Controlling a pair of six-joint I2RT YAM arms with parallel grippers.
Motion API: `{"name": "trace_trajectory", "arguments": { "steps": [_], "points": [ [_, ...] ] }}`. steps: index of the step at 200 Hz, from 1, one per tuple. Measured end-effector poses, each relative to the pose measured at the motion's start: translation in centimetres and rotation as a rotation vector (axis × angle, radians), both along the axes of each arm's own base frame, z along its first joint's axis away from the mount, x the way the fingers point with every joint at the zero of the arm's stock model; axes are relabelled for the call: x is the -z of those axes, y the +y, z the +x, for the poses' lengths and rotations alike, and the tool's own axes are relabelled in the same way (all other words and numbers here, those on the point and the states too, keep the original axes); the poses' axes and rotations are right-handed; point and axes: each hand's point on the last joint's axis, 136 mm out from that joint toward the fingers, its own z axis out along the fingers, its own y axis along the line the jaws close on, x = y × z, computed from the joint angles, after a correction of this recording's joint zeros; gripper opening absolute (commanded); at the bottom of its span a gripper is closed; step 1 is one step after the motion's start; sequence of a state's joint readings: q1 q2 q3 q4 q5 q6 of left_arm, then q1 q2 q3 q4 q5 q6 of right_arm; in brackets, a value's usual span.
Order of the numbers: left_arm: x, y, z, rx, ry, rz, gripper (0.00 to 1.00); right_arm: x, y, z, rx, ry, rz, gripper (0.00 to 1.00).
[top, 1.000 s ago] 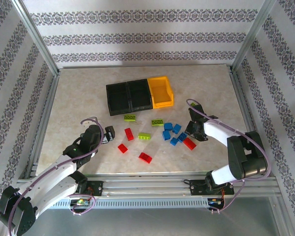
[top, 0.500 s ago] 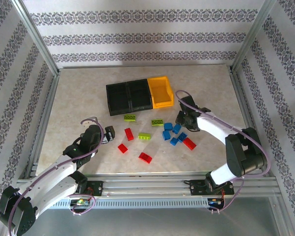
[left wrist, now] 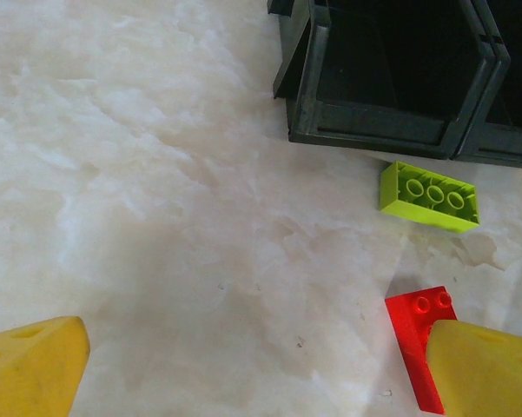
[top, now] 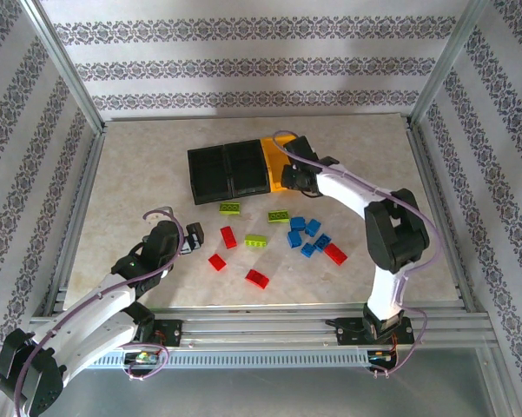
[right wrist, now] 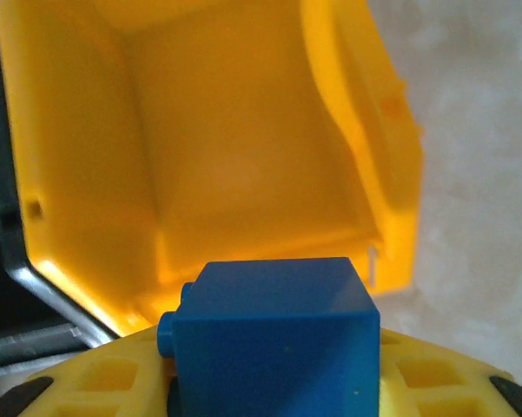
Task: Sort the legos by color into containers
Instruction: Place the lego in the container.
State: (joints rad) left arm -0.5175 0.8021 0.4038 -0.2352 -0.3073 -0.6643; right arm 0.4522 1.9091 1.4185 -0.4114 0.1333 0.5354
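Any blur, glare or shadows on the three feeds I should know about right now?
Right wrist: blue brick up close is fairly sharp, the yellow bin behind it soft and glowing, the table washed out. Left wrist: lime brick crisp, left fingers blurred at the bottom corners, a faint shadow on the table. Top external: even light, no glare.

No text, label, number or sign is legible on the legos or containers.

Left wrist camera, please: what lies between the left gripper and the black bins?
In the left wrist view, mostly bare table; a lime brick lies just before the black bins, and a red brick beside the left gripper.
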Motion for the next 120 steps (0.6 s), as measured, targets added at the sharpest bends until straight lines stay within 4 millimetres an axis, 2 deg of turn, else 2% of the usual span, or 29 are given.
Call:
{"name": "trace_trajectory", "arguments": {
  "steps": [57, 120],
  "points": [
    [0.1, -0.3, -0.1, 0.014, 0.009, -0.008, 1.00, 0.3, 1.7, 3.7, -0.059, -0.034, -0.038, 0.28],
    [0.5, -0.4, -0.1, 0.018, 0.023, -0.005, 1.00, 2.5, 1.8, 3.7, -0.080, 0.014, -0.072, 0.34]
  ]
}}
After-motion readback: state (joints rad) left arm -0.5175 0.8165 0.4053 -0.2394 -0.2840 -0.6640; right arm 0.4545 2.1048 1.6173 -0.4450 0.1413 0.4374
